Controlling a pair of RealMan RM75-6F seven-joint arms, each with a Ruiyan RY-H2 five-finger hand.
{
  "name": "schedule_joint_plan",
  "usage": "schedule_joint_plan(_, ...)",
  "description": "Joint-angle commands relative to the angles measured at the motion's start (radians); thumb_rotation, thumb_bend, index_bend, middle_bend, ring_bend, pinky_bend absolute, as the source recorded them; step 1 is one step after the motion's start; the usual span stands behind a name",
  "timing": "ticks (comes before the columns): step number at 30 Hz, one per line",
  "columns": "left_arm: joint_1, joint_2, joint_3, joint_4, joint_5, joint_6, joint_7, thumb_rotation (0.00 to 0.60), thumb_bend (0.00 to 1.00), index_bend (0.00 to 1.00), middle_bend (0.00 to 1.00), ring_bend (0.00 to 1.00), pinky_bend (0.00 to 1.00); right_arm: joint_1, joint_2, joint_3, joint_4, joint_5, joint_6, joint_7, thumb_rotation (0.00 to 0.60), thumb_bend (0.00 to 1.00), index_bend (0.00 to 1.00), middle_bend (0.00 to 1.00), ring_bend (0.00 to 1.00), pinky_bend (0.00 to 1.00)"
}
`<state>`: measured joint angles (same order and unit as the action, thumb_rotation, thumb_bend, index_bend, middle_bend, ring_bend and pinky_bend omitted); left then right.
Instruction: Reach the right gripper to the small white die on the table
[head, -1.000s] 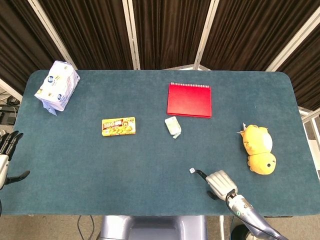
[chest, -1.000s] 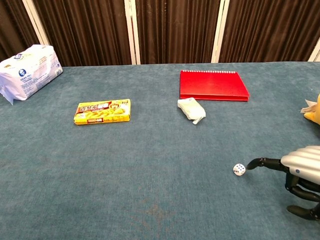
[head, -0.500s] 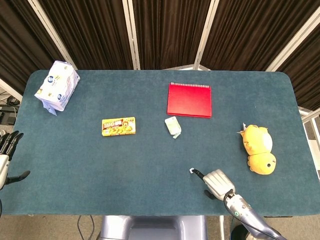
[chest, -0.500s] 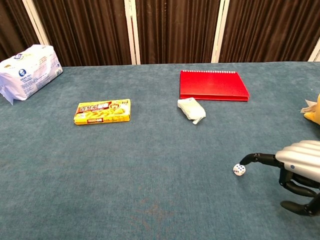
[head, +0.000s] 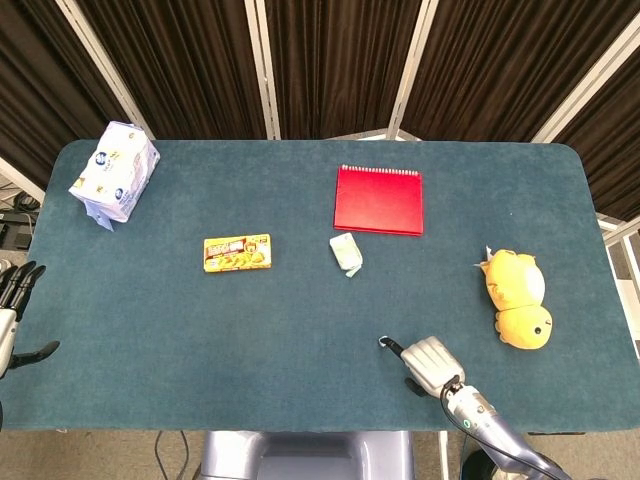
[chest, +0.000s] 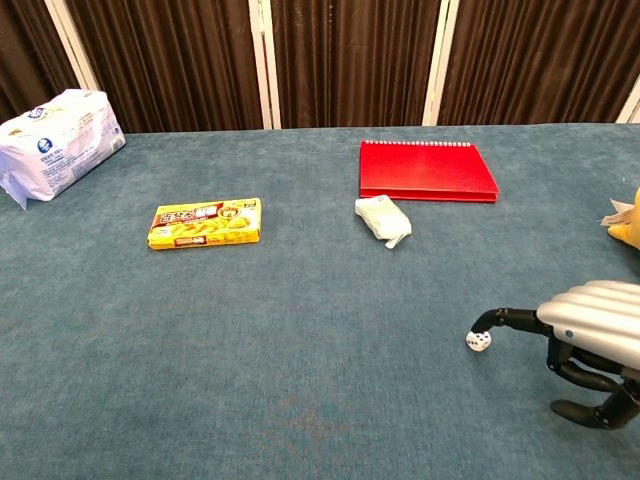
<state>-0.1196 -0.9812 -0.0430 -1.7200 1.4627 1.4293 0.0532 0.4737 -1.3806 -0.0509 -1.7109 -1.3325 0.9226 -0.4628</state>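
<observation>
The die (chest: 479, 341) lay on the blue surface (chest: 300, 320) toward the near right, at about five o'clock from the white packet (chest: 383, 219) and well apart from everything else, which left it open to approach from the right. The right hand (chest: 590, 335) sat low at the die's three o'clock, its back up and its fingers (chest: 510, 317) apart, one stretched out toward the die while the others curled down toward the surface. It held nothing. The outstretched fingertip arched over the top of the die and seemed to touch it, though from the head view the die was hidden under that finger (head: 392, 347), so contact could not be confirmed. The low, flat posture suited a reach along the surface rather than a drop from above; the reach looked nearly complete.

The left hand (head: 12, 300) hung off the left edge of the surface at nine o'clock, fingers spread and empty, parked clear of the work.

The red notebook (chest: 427, 170), snack box (chest: 205, 222), tissue pack (chest: 58, 142) and yellow toy (head: 518, 297) lay far from the die.
</observation>
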Motion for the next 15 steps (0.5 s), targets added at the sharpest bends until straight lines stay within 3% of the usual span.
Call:
schedule_joint_plan(1,0.000,0.000,0.000,0.000,-0.001,0.000,0.000,0.600,0.00,0.00,0.00,0.00,0.00,0.002,0.000,-0.002,0.002,0.007,-0.003,-0.002,0.600,0.40,0.12,0.87,0.85,1.00)
schedule_joint_plan(15,0.000,0.003,0.000,-0.003,-0.003,-0.002,-0.005,0.600,0.00,0.00,0.00,0.00,0.00,-0.017,0.037,-0.062,-0.017,-0.020,0.003,0.014,0.600,0.40,0.15,0.87,0.85,1.00)
